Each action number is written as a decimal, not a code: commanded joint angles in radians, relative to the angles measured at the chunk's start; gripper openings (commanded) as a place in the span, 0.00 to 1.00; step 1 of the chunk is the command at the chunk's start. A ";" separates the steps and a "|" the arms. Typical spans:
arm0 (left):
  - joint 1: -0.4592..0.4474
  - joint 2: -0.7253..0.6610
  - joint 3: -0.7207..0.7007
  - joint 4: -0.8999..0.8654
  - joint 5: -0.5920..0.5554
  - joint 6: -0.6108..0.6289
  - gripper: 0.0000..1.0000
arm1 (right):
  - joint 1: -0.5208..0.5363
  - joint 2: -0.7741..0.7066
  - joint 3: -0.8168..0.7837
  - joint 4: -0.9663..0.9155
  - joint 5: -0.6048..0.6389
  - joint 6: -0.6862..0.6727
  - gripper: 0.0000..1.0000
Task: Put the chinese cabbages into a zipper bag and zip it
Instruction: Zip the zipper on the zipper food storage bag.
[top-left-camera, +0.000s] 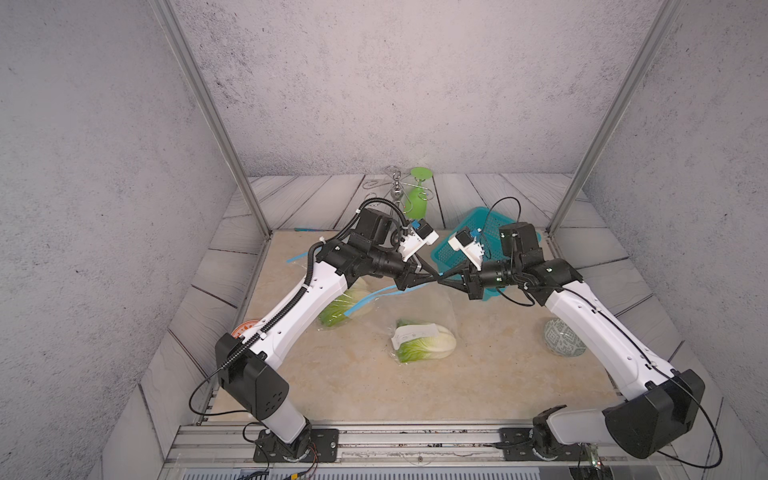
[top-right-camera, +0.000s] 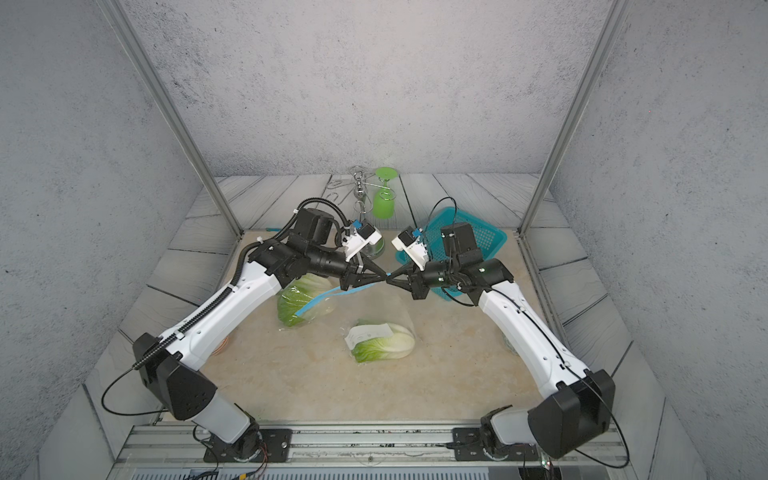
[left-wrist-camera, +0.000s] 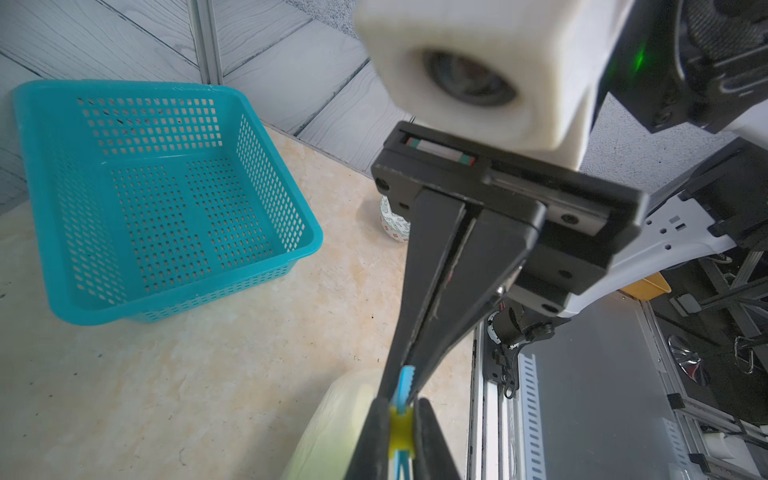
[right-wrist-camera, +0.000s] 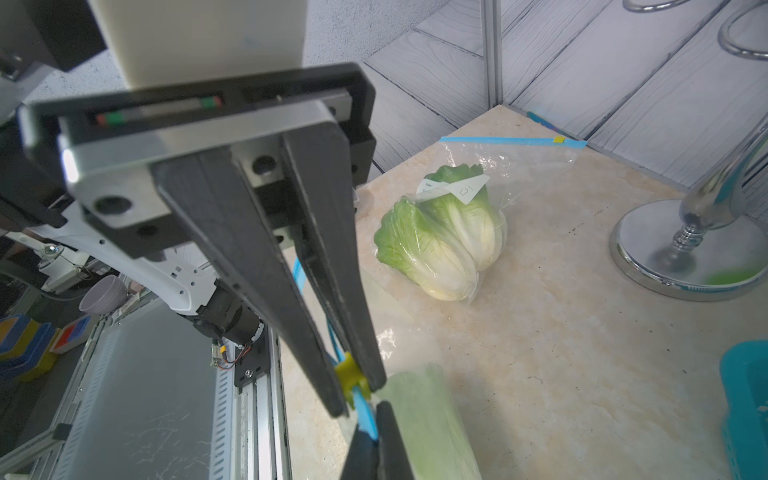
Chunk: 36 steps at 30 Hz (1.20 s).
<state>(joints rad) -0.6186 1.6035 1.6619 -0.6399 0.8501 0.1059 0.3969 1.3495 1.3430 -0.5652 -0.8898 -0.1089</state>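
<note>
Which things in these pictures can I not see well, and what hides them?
- Blue zip strip: whether it is sealed. Too thin in both top views; cut off by the edge in the left wrist view.
- Nearest cabbage: blurred and cut off by the edge in the right wrist view.
- Label text: too small to read.
- Orange round thing: mostly under the left arm in both top views.

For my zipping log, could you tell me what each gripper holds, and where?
The left gripper pinches the yellow zipper slider; the right gripper pinches the blue zipper strip beside it.
</note>
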 joint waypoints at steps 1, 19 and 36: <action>0.007 -0.044 -0.013 -0.062 -0.029 0.045 0.00 | -0.035 -0.071 -0.031 0.062 0.002 0.058 0.00; 0.007 -0.118 -0.099 -0.130 -0.174 0.049 0.00 | -0.174 -0.147 -0.095 0.218 0.139 0.258 0.00; 0.011 -0.318 -0.352 -0.191 -0.307 0.005 0.00 | -0.271 -0.113 -0.044 0.222 0.339 0.356 0.00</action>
<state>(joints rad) -0.6182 1.3163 1.3457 -0.7105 0.5819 0.1192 0.1680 1.2507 1.2537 -0.4015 -0.6758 0.2214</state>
